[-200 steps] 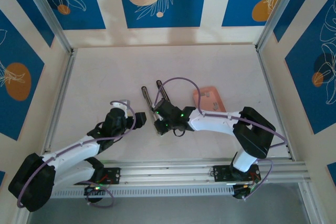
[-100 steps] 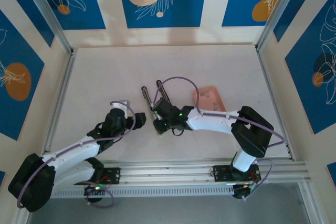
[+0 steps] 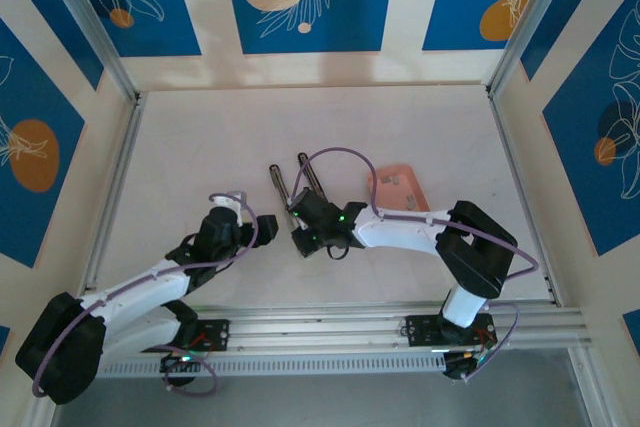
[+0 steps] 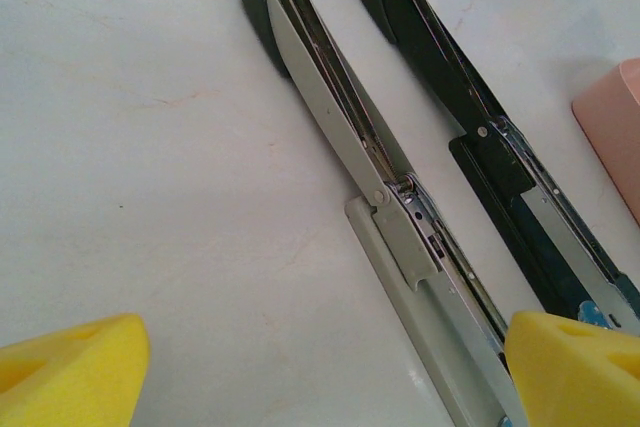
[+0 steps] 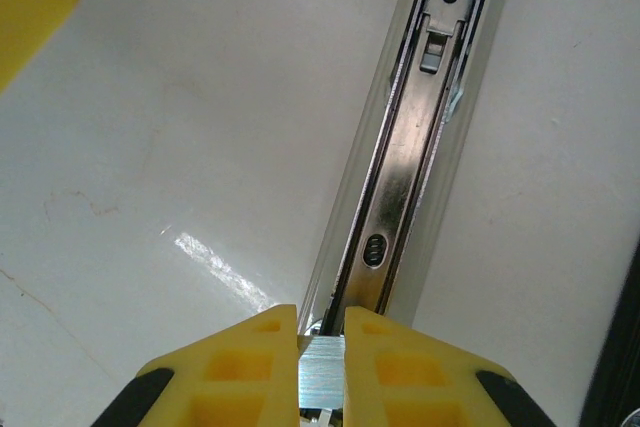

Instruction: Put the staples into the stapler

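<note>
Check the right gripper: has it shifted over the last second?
No. In the top view the right gripper, shut on the staples, has stayed where it was, left of the pink tray, which has not moved.

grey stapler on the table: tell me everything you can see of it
The grey stapler lies opened out flat on the white table, its two halves in line from a hinge. One half is a light grey arm with a dark tip; the other a shiny metal magazine channel, open upward. A dark stapler lies beside it, apart. The right gripper pinches a staple strip at the channel's end; whether it touches is unclear.
</note>
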